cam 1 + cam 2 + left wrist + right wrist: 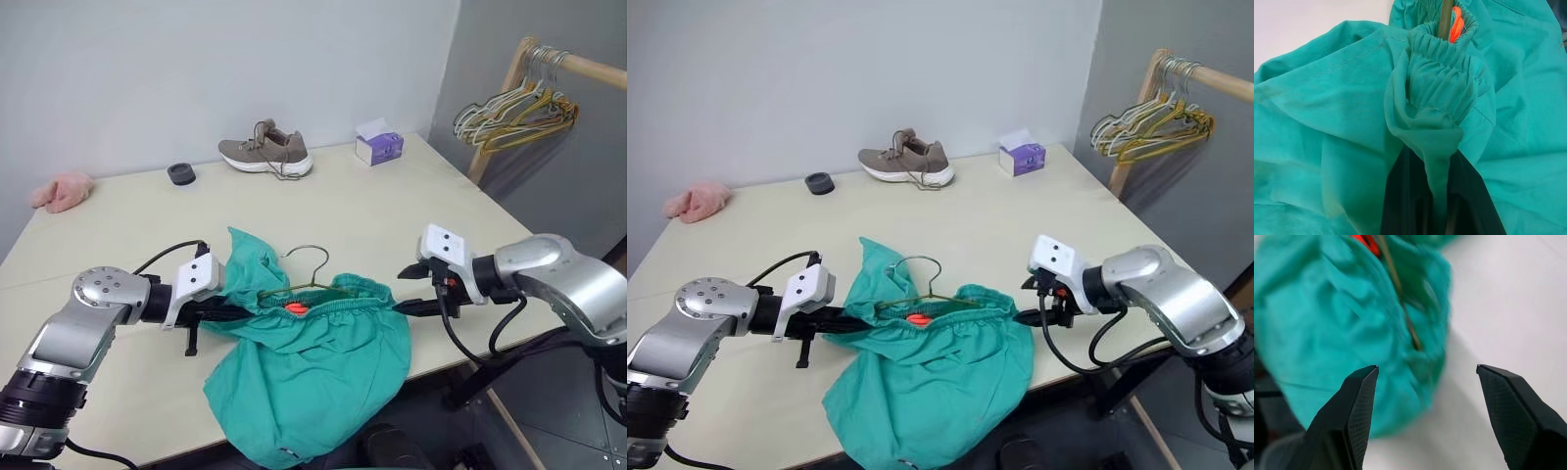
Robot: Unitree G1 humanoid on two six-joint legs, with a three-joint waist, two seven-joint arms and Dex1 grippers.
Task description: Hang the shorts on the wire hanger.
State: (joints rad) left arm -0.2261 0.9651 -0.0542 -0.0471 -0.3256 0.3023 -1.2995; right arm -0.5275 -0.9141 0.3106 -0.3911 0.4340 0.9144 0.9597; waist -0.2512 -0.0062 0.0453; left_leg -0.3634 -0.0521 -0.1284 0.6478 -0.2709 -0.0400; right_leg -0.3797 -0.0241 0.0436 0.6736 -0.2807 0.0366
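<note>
Already the wire hanger [312,284] sits inside the shorts [309,367] waistband, left gripper [233,311] fingers clamping its nine-o'clock end, right gripper [1425,377] fingers released, shorts half off the bench [392,211].

Shorts [313,372]: teal-green, gathered elastic waistband, orange tag inside, draped over the surface's near edge. Wire hanger [307,284]: thin olive-green, threaded through the waistband, hook protruding above.

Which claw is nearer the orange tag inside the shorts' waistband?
Left, though not by much. The left claw is shut on the waistband of the shorts beside the orange tag; the right claw stands open off the waistband's far end.
</note>
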